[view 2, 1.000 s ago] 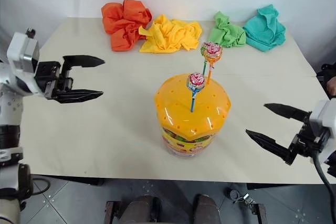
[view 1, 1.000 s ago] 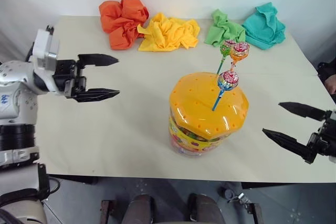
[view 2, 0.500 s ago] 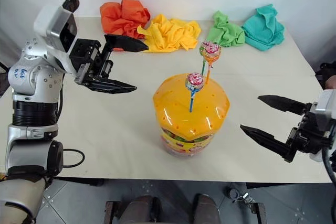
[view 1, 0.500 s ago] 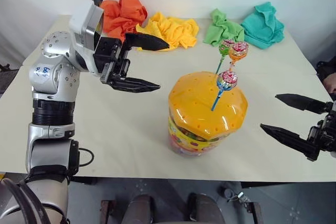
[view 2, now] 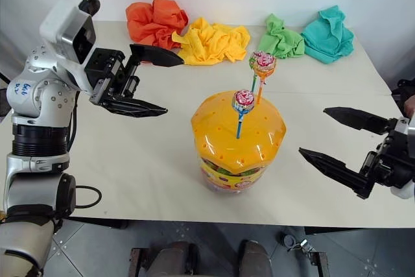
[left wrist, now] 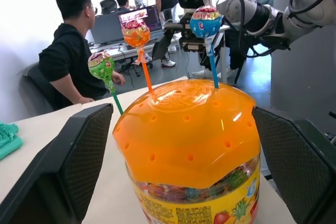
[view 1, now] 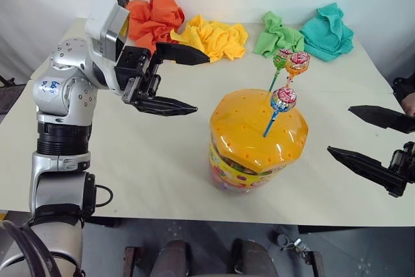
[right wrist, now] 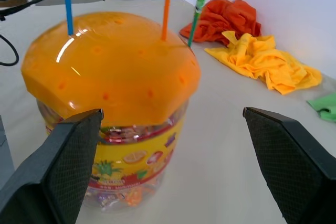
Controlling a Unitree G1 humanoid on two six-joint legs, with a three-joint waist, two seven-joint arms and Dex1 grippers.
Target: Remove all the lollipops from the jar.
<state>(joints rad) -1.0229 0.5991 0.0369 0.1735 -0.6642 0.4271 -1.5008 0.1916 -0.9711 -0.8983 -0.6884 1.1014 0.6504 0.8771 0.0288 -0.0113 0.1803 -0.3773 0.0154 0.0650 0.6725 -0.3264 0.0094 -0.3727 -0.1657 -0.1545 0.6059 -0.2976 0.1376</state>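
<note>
Jar (view 1: 257,141) sits just right of centre in my head view, on the table (view 1: 130,167), with its domed orange lid (view 1: 258,128) on and all three lollipops planted in the lid's holes. I read the blue one (view 1: 283,99) nearest, its stick slanting down into the lid's top; the orange one (view 1: 297,62) and the green one (view 1: 281,58) stand behind it, heads almost touching, above the lid's far edge. My left gripper (view 1: 181,80) is at upper left of the frame, level, pointing toward the jar with its two black fingers spread wide and nothing between them; it is well apart from the lid. My right gripper (view 1: 373,137) comes in at the right edge, mid-height, fingers likewise spread and empty, aimed at the jar from the other side, with a clear gap of table between its tips and the jar. In the left wrist view the jar (left wrist: 197,182) lies between the two open fingers, sweets showing through the clear wall above a yellow label, and people sit at desks beyond. Four crumpled cloths line the top of my head view: orange (view 1: 152,24), yellow (view 1: 211,37), green (view 1: 277,34), teal (view 1: 327,30).
</note>
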